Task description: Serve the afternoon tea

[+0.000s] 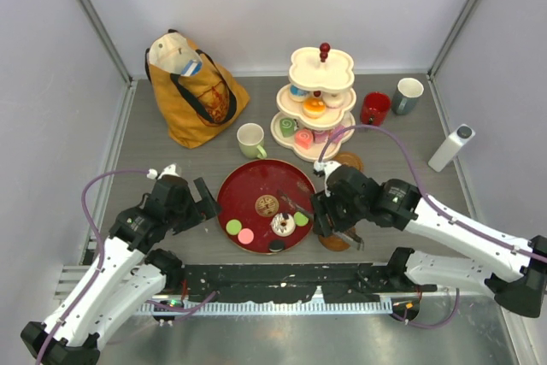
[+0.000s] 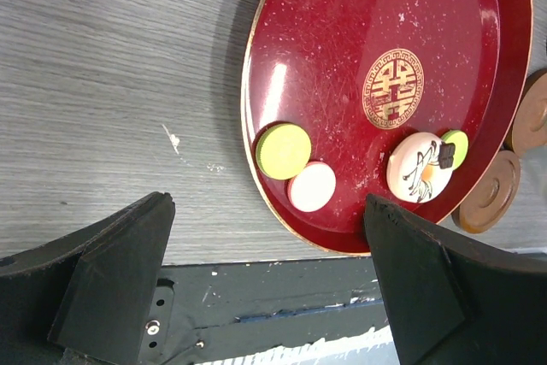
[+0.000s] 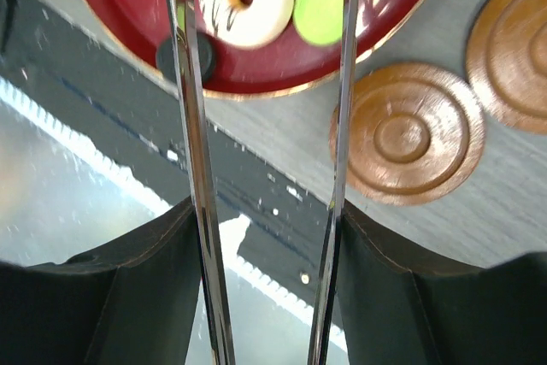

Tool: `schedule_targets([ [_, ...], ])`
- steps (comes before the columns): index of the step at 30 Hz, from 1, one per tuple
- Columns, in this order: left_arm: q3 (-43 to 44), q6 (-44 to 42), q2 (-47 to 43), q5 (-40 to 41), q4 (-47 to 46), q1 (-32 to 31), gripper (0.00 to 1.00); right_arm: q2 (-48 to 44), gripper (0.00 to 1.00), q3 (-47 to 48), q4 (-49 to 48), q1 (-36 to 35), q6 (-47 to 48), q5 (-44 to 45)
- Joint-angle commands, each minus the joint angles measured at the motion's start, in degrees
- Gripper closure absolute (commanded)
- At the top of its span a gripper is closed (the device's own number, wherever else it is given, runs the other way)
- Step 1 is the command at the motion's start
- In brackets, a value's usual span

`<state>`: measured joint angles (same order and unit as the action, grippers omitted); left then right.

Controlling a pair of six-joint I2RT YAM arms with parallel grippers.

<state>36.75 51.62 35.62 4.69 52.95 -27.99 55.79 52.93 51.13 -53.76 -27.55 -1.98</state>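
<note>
Altogether three mugs (image 1: 251, 139), five pastries (image 1: 283, 225) on the tray (image 1: 256, 184); left gripper (image 1: 208, 200) agape, right gripper (image 1: 319, 215) part open around tongs (image 3: 195, 108).

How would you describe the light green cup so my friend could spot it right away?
Find the big round dark-red tray in the middle of the table. Just past its far edge, between the mustard-yellow tote bag and the white three-tier stand, is the pale green mug. It is alone left of the stand; the red mug and grey-blue mug sit to its right.
</note>
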Motion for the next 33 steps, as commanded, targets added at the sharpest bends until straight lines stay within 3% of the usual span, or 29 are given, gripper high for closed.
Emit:
schedule_targets([
  [1, 1.74, -0.55, -0.02, 0.06, -0.92, 0.21, 0.0, 1.77, 0.39, -0.02, 4.41, -7.3, 0.04, -0.49],
  [8, 0.43, 0.33, -0.72, -0.03, -0.39, 0.21, 0.0, 8.37, 0.39, 3.76, 10.48, -15.58, -1.28, 9.62],
  [16, 1.04, 0.24, -0.9, 0.15, 0.31, 0.13, 0.0, 11.0, 0.37, 5.25, 8.37, -18.84, 0.74, 9.45],
  [33, 1.04, 0.24, -0.99, 0.76, 0.84, 0.22, 0.0, 19.53, 0.35, 8.86, 7.58, -19.02, 5.49, 9.71],
])
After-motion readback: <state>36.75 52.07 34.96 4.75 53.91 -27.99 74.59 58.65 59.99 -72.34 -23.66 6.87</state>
